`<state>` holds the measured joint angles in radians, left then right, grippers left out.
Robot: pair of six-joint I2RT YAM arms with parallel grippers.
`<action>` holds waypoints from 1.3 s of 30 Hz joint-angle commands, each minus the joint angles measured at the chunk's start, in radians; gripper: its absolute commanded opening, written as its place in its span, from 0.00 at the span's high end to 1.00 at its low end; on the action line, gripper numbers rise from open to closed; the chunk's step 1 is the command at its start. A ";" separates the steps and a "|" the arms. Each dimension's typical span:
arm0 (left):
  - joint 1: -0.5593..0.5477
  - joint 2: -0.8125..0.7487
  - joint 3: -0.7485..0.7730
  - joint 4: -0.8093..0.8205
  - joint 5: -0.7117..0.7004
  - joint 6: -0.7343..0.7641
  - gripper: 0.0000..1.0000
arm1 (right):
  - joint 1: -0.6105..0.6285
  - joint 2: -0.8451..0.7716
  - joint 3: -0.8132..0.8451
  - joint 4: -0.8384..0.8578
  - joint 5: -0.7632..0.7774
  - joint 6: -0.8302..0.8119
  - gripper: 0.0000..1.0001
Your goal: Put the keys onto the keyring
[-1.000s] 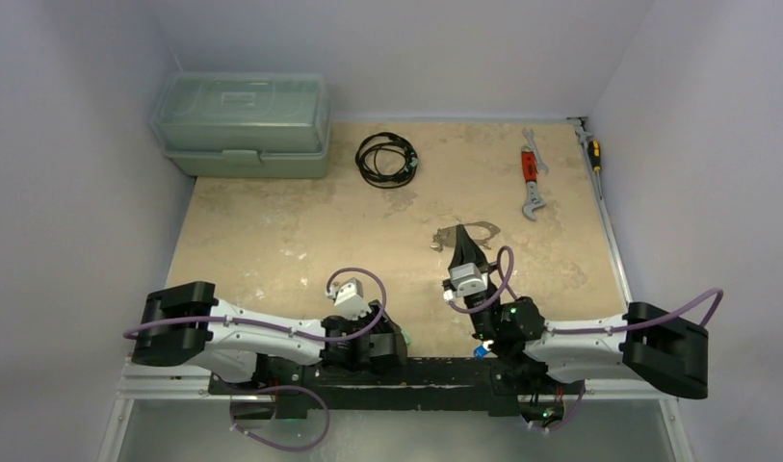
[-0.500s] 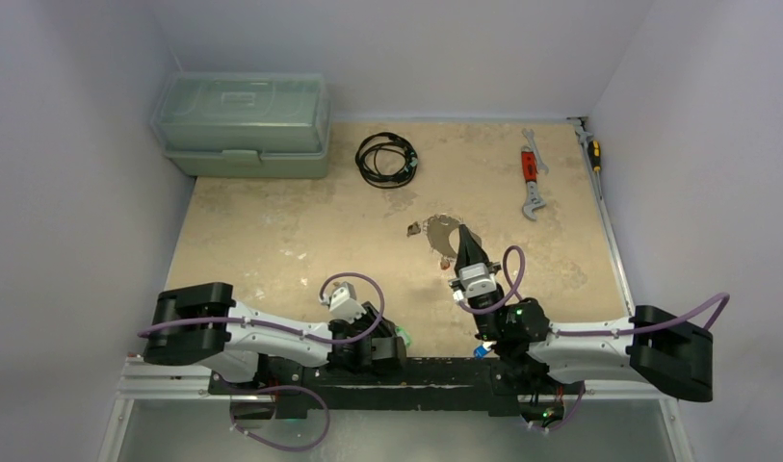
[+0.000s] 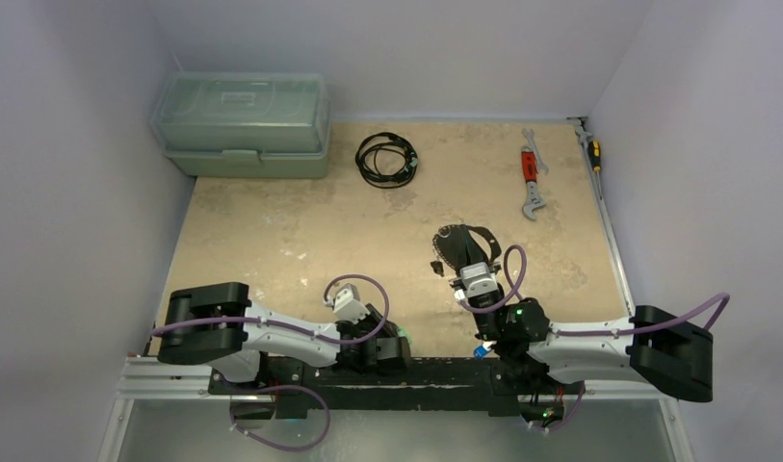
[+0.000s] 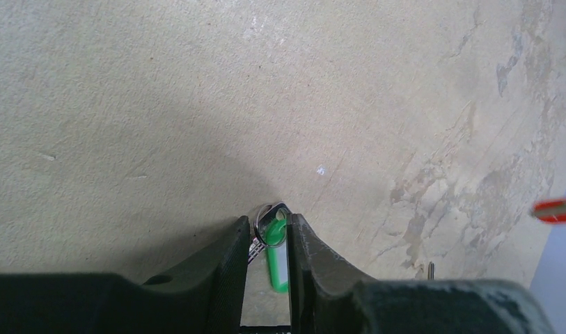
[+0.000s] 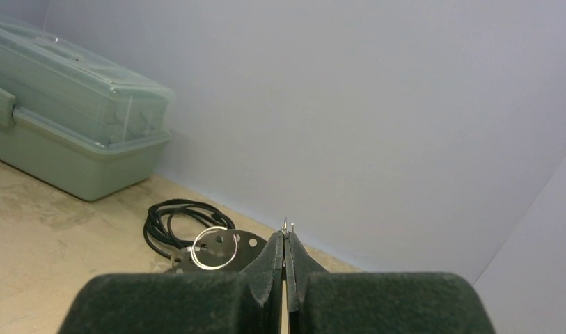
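Surroundings: green toolbox (image 3: 241,123) in the table's (image 3: 272,221) far-left corner. Black cable coil (image 3: 385,159) just right of it. Red-handled wrench (image 3: 531,179) far right, with a screwdriver (image 3: 592,154) along the right edge. All of these lie well apart from both your arms. From the right wrist, the coil sits directly behind the disc.

Right gripper (image 5: 285,240): your fingers are pressed together with no gap showing. They pinch the thin wire of the keyring (image 5: 287,225), and its ends poke just above the fingertips. It is held over mid-table, right of centre. A flat dark grey disc with holes, with a small silvery ring over it, sits just left of the fingers. It hangs clear of the table.

Left gripper (image 4: 266,233): low at the near edge, close to the arm bases. Your fingers are nearly together, closing on a green-tagged key (image 4: 278,268) at its small split ring. The ring peeks out at the fingertips and the green tag lies in the narrow slot between the fingers.
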<state>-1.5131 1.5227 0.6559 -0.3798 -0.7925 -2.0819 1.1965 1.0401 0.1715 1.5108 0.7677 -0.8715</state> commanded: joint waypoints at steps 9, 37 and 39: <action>0.004 0.043 0.009 0.046 -0.024 0.006 0.89 | -0.002 -0.021 0.006 0.167 0.001 0.022 1.00; 0.004 -0.111 0.030 -0.067 -0.151 0.422 1.00 | -0.002 -0.007 0.010 0.156 -0.011 0.032 1.00; 0.004 -0.142 0.020 -0.085 -0.183 0.443 1.00 | -0.002 -0.006 0.008 0.161 -0.013 0.032 1.00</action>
<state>-1.5124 1.4452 0.6750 -0.4252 -0.8986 -1.7374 1.1965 1.0309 0.1715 1.5120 0.7677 -0.8528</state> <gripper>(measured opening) 0.006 0.004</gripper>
